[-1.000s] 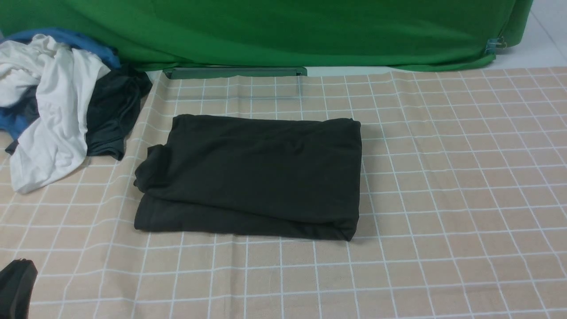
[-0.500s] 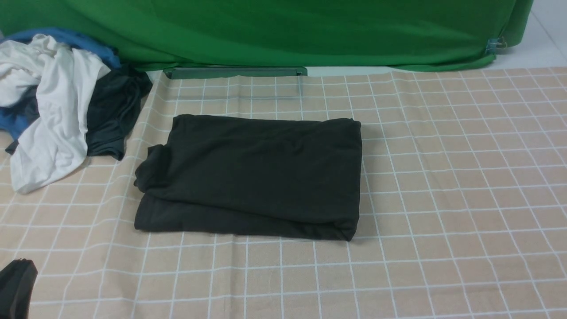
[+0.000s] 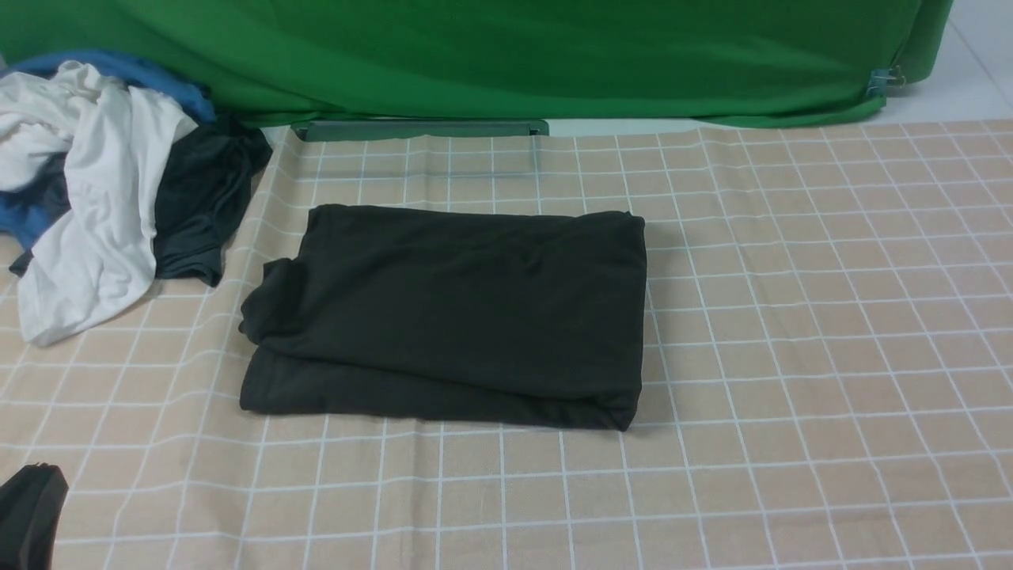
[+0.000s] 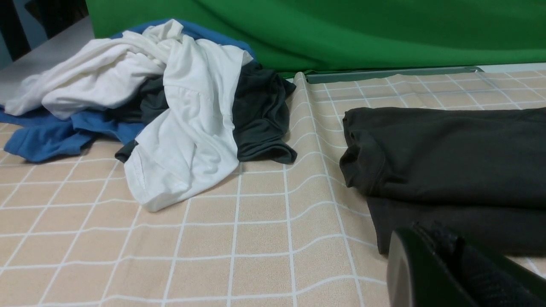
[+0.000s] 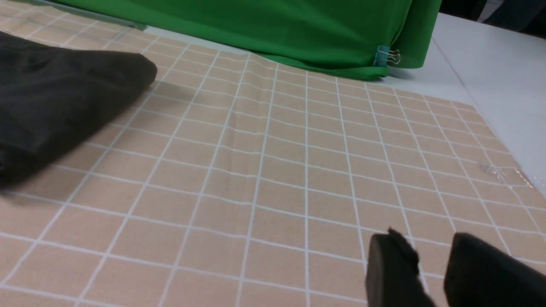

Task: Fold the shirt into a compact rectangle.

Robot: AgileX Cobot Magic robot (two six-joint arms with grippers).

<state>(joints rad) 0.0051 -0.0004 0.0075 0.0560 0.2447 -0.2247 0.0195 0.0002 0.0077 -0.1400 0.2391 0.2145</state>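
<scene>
— Where does the fold stand?

— The worktop (image 3: 791, 317), under its checked cloth, carries the shirt (image 3: 451, 309) near its middle. I judge it nearly done: a thick black rectangle, layers stacked. Only its left edge is untidy, where a rolled lump (image 4: 360, 160) sticks out past the lower layer. Both my arms are off it.

— So what next?

— Either I stop here, or I tuck that lump in and press the left edge flat. That would call for my left pincer (image 4: 443, 268), which hangs well above the worktop, well left of the shirt's near-left corner, to come in from the side without dragging the top layer.

— And the pincers themselves?

— The right pincer (image 5: 431, 273) is empty, its two fingers standing apart over bare cloth, well clear of the shirt. Of the left I see only a dark edge, so I cannot tell whether it is open; nothing seems to be in it.

— Any bins or baskets?

— None in sight. The other clothes, a loose pile (image 3: 103, 190) of white, blue and dark grey, lie at the far left, apart from the shirt.
</scene>
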